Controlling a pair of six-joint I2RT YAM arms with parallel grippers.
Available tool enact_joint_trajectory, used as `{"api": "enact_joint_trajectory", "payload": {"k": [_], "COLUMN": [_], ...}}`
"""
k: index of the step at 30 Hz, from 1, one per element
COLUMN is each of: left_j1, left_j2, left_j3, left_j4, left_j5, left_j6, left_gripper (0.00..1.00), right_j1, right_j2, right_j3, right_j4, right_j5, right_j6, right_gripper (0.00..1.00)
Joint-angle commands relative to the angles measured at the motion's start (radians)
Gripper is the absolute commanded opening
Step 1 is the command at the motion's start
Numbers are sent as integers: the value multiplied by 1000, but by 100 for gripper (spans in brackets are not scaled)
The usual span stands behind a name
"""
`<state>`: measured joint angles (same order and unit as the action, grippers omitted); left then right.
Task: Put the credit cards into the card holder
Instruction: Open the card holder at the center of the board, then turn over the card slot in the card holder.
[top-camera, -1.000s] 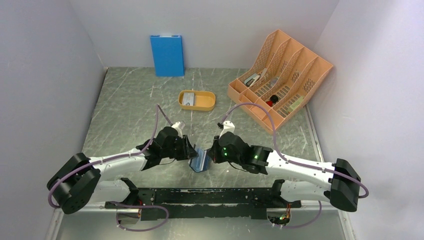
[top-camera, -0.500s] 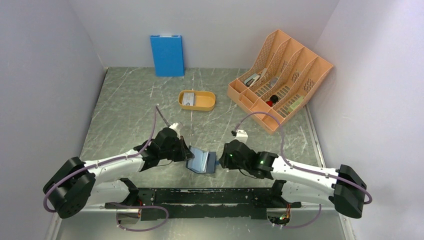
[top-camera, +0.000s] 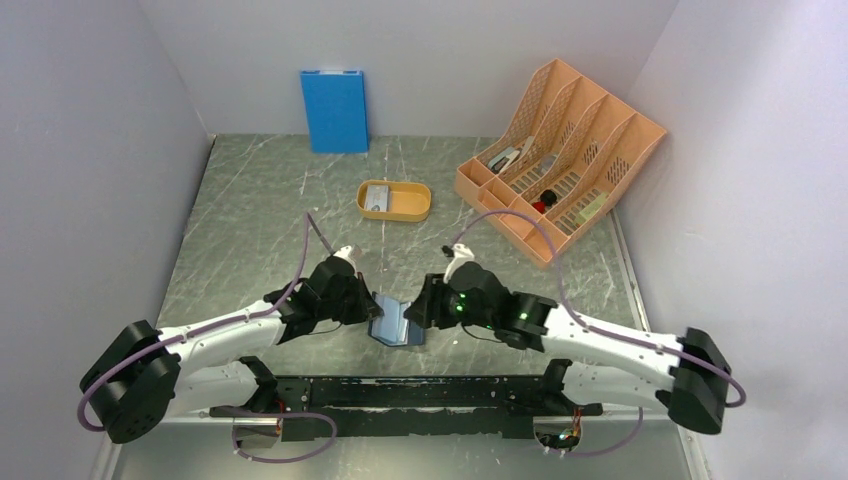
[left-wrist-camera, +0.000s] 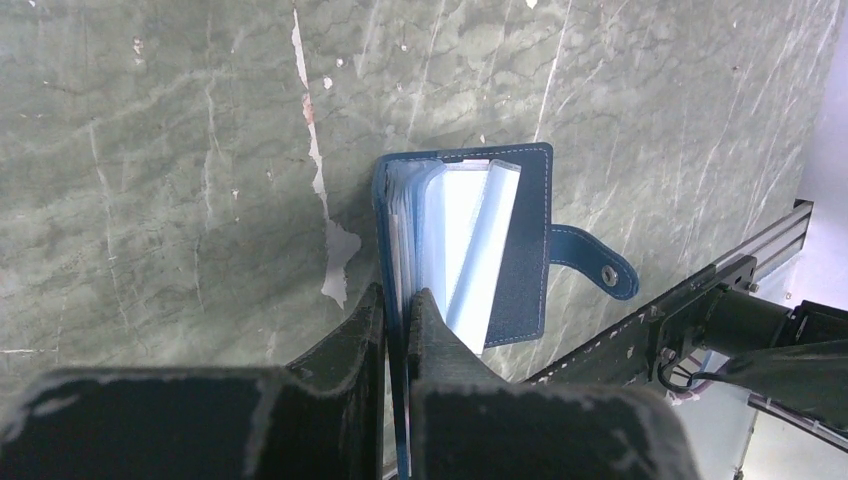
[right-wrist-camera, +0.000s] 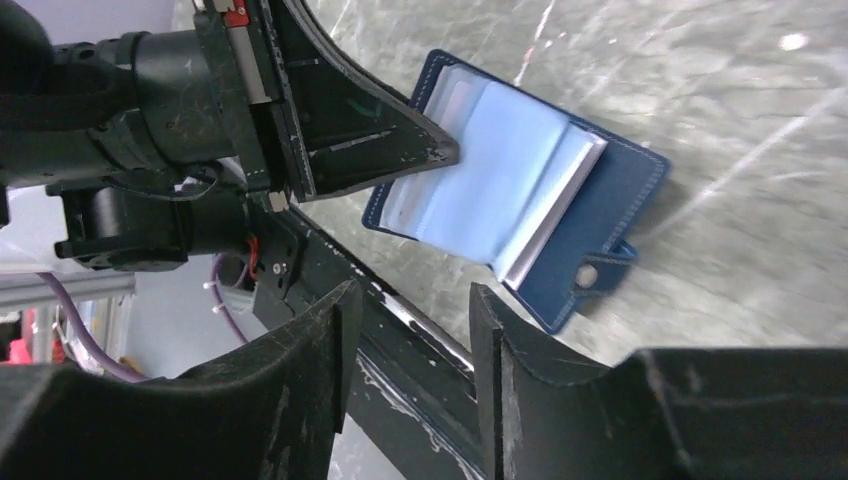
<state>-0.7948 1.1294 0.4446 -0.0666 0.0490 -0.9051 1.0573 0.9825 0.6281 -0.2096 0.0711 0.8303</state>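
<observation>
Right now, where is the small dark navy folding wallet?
In the top view the navy wallet sits open, centre, at the near edge of the marble table; the left gripper pinches its left cover, the right gripper open beside it.

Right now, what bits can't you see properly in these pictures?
- Inside the card holder: right wrist view, its clear pockets are pale and blurred, so any cards inside cannot be told.
- Near edge of the card holder: left wrist view, hidden by the left gripper clamped on it.
- Print on the grey card in the orange tray: top view, too small.
- Items in the orange file rack: top view, too small, partly behind dividers.
</observation>
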Motion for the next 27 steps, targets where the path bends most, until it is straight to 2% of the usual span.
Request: {"api": "enact_joint_trajectory", "payload": {"k": [1,8,13,20,27], "left_j1": [-13,-23,-27,-27,-27], "left_j2": [-1,5,-5,-8,-49], "left_j3": [33,22,8,8,21], "left_j4": [-10,11,11,12,-42], "left_j5": [-23,-11,-2,16,-7], "left_j6": [-20,-20,-11,12,53], "left_gripper": [5,5,7,25,42], "right_j1": [6,-9,-25,-43,-47], "right_j2": [142,403,484,523,503], "right_j3": [1,-38,-106,-149,-159], "right_j4": [201,340,447,456,419], "right_j5": [-112,-35,-64,-56,-33], "right_j6": [35,41,48,42,21], "right_gripper": [46,44,41,34,33]}}
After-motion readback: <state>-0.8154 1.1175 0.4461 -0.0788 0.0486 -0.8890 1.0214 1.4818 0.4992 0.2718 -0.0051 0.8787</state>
